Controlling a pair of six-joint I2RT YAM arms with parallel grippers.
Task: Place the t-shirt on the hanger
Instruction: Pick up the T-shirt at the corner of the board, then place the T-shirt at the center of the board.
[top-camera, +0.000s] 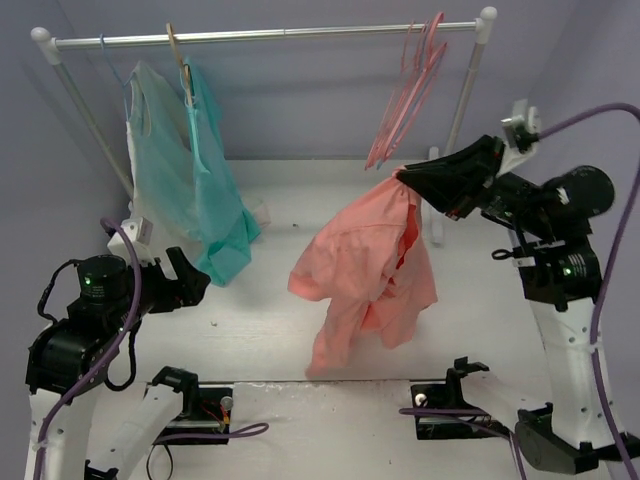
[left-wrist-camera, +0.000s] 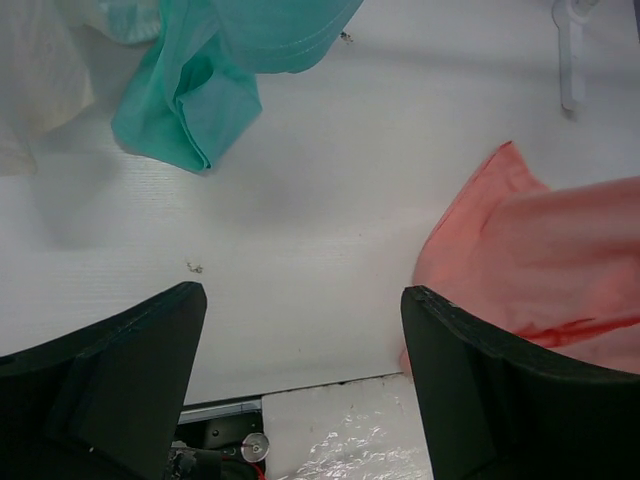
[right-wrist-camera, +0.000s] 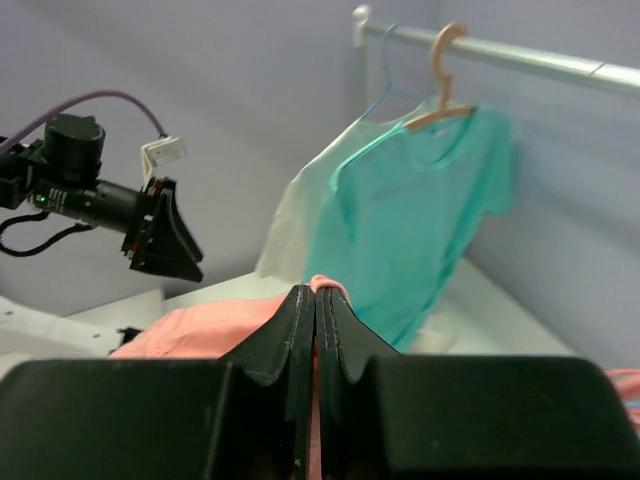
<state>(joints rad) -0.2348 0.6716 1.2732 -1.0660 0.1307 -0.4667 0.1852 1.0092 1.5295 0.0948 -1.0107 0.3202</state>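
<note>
My right hand (top-camera: 400, 178) is pressed fully closed on a fold of the t-shirt (top-camera: 370, 270). In the right wrist view the 2 fingers meet with no gap, and a small ridge of coral fabric pokes up between their tips (right-wrist-camera: 316, 292). The t-shirt hangs from that pinch in a loose, crumpled drape over the middle of the bench (top-camera: 250, 330), its bulk spreading down and to the left of the hand. From above I cannot tell how much of its lower edge rests on the surface. In the left wrist view a pointed corner and a wide fold of it (left-wrist-camera: 540, 260) show at the right edge.

My left hand (top-camera: 190, 285) sits low on the left side, well apart from the t-shirt. Its 2 fingers are spread wide with only bare bench (left-wrist-camera: 330, 180) between them (left-wrist-camera: 300, 292), so it holds nothing.

Behind, a rail (top-camera: 280, 35) crosses the back of the bench. At its left end a teal garment (top-camera: 215, 190) hangs on a wooden hanger (top-camera: 178, 60), with a pale garment (top-camera: 140, 130) just behind it. The teal hem drops close to my left hand. Toward the right end of the rail hangs a bunch of thin pink hangers (top-camera: 410, 90), just above and behind my right hand.
</note>
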